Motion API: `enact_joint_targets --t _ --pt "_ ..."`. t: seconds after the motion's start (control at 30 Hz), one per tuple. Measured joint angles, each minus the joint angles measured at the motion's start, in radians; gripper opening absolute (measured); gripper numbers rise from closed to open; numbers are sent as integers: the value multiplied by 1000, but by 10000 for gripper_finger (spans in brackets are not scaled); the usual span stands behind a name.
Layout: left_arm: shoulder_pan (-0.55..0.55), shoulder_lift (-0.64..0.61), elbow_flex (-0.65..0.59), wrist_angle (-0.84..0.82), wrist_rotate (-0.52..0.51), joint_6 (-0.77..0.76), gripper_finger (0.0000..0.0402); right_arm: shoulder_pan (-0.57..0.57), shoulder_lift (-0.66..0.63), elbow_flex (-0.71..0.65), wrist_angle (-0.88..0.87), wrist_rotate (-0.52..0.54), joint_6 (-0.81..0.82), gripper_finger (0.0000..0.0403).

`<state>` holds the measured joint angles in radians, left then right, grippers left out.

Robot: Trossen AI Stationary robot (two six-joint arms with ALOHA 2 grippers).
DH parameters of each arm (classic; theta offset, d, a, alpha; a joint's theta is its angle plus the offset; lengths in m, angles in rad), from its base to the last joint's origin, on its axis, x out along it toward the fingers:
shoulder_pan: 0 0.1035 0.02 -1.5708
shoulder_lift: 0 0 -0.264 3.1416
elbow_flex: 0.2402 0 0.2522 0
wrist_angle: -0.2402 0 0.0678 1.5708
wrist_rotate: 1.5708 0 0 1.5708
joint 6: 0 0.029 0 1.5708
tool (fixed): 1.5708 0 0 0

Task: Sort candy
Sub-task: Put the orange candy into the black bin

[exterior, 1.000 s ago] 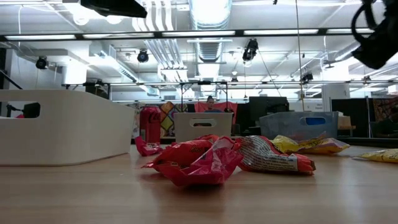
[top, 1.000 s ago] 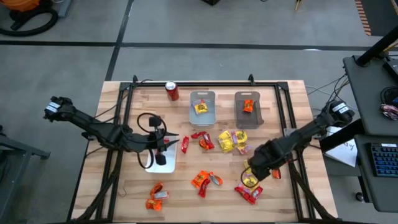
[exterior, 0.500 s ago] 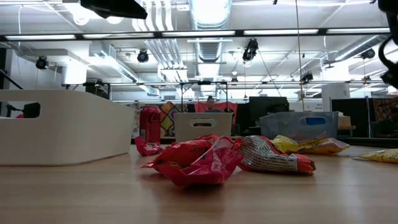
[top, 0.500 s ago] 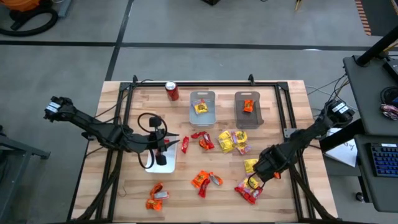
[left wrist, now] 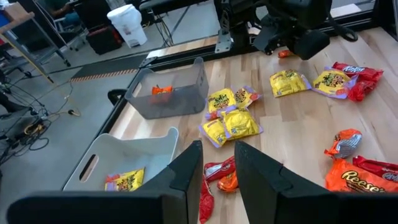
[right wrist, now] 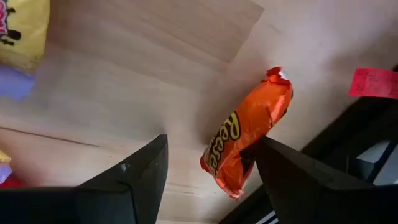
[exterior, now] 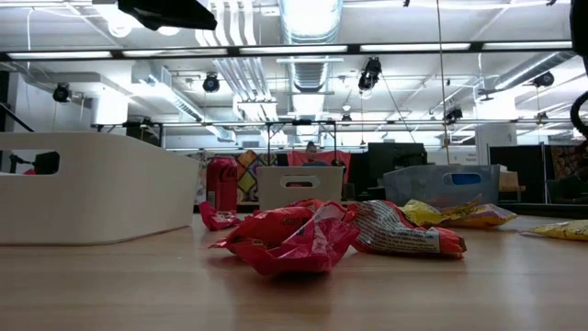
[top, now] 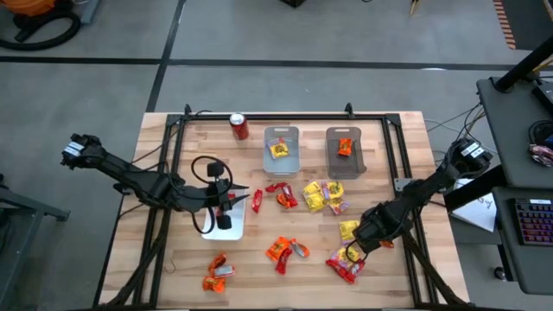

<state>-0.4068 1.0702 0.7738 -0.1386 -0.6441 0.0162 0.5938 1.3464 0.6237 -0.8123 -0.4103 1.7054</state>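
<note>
The right gripper [right wrist: 208, 180], fingers spread wide, is straddling an orange Reese's packet [right wrist: 247, 140] on the surface [right wrist: 155, 56], evidently lining up to grasp; the left gripper [left wrist: 217, 163], narrowly parted and empty, is waiting by the white tray [left wrist: 134, 155].

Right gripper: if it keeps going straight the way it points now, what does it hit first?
Most likely the orange Reese's packet lying on the wooden table; the open right gripper points down at it, the packet nearer one finger. Remaining height is unclear.

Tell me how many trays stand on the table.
3: a white tray under the left arm, a pale tray and a grey tray side by side near the far edge.
</note>
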Motion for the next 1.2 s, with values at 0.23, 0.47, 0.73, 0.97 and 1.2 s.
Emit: enact_joint_targets --t 0.23,0.47,0.73,0.97,1.2 --pt "0 0 0 0 0 -8 77 0 0 -4 2 7 -14 165" --pt "0 0 0 0 0 -27 77 -1 -7 0 4 -4 -49 55" --pt "0 0 0 1 0 -35 77 -2 -50 82 -12 3 -74 17" --pt "0 0 0 2 1 -60 77 -18 -82 176 -50 153 -106 17" --pt "0 0 0 8 1 -66 77 -111 -83 263 -49 382 -322 17"
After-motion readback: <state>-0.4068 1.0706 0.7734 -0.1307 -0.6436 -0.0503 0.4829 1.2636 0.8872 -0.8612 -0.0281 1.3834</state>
